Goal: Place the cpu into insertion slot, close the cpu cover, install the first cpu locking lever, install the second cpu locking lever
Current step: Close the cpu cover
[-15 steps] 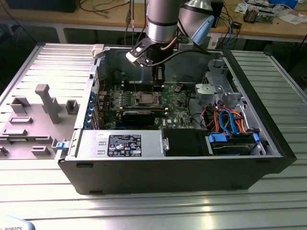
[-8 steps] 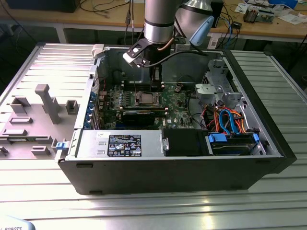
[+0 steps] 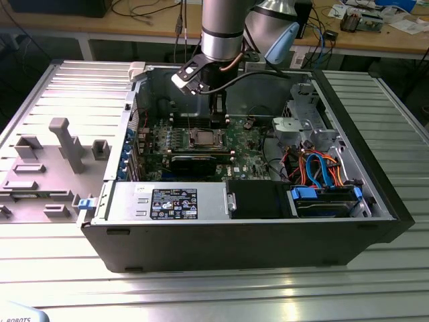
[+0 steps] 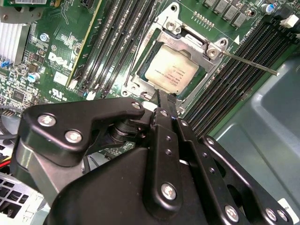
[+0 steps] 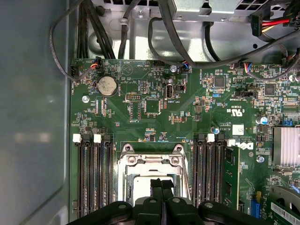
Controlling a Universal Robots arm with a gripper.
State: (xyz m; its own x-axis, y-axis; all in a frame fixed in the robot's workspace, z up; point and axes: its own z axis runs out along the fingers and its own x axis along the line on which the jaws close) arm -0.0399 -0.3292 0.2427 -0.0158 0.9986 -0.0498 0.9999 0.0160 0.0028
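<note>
Now hovers just above the cpu (image 4: 172,70), with end effector (image 4: 165,99) clenched on nothing. Shows the cpu cover (image 4: 143,56) lying flat around it, with one locking lever (image 4: 248,63) jutting out.

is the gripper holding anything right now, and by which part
Nothing is held: the gripper is shut and empty, its tips by the cpu.

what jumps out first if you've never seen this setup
The silver robot arm reaching down into the open computer case dominates the middle of the exterior view. In the second wrist view, the pale metal-topped cpu sits in the silvery insertion slot on the green board. The black gripper hovers just beside it, fingers together.
</note>
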